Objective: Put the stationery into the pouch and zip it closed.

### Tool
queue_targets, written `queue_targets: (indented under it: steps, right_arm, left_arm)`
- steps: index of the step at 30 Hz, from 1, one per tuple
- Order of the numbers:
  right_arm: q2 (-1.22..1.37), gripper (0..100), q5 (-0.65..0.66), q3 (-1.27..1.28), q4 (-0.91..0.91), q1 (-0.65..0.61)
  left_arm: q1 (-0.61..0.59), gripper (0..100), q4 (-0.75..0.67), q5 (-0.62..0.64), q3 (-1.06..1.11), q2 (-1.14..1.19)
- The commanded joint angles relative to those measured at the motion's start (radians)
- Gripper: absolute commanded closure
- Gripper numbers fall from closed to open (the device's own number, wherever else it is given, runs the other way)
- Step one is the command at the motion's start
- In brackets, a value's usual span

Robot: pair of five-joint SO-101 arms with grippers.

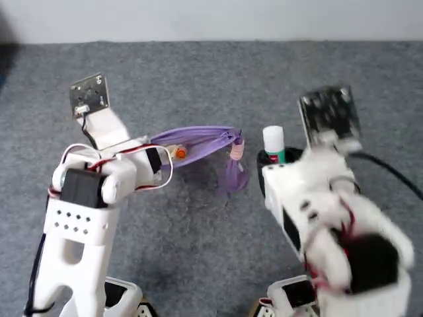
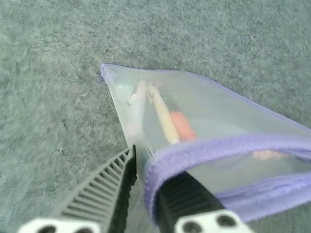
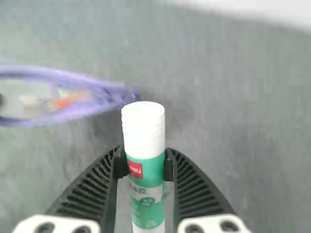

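- Now L gripper (image 2: 144,167) clamped on pouch (image 2: 218,116) rim, mouth open, over grey mat (image 1: 198,244).
- Pens (image 2: 163,116) lie inside pouch.
- R gripper (image 3: 142,160) pinches glue stick (image 3: 142,141), cap up, just beside pouch's far end.

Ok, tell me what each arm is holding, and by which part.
Left gripper: jaws clamp the pouch at its purple zipper edge, near one end. Right gripper: jaws clamp the glue stick by its green body, below the white cap.

Soft, even light; faint shadows
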Motion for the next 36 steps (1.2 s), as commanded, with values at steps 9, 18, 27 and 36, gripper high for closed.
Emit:
queue_targets:
  steps: [9, 18, 27, 36]
  right_arm:
    - [-0.234, 99.1, -0.046, 0.235, -0.559, -0.173]
    - [-0.232, 99.1, -0.005, 0.565, -1.069, -0.240]
    - [-0.232, 99.1, 0.072, 0.804, -1.333, -0.320]
    - [-0.232, 99.1, 0.129, 1.014, -1.550, -0.320]
  left_arm:
    - [0.017, 99, 0.081, 0.012, -0.239, 0.183]
    - [0.017, 99, 0.081, 0.012, -0.234, 0.184]
    - [0.017, 99, 0.083, 0.012, -0.234, 0.184]
    - [0.017, 99, 0.086, 0.012, -0.232, 0.184]
